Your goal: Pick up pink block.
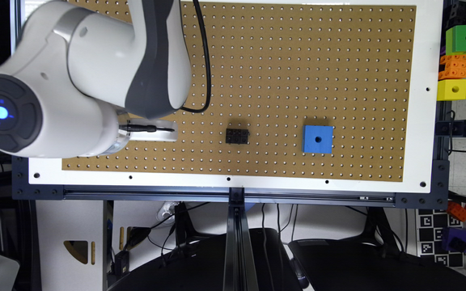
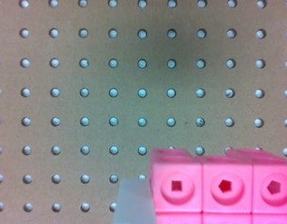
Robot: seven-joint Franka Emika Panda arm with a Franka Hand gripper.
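Likely light, rigid and slick, the pink block (image 2: 222, 186) wants gripping across its flat sides; the jaws are closed on it.

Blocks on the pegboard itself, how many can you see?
2. A black brick near the middle and a blue cube toward the exterior view's right; the pink block is held up in the gripper. The arm may hide others.
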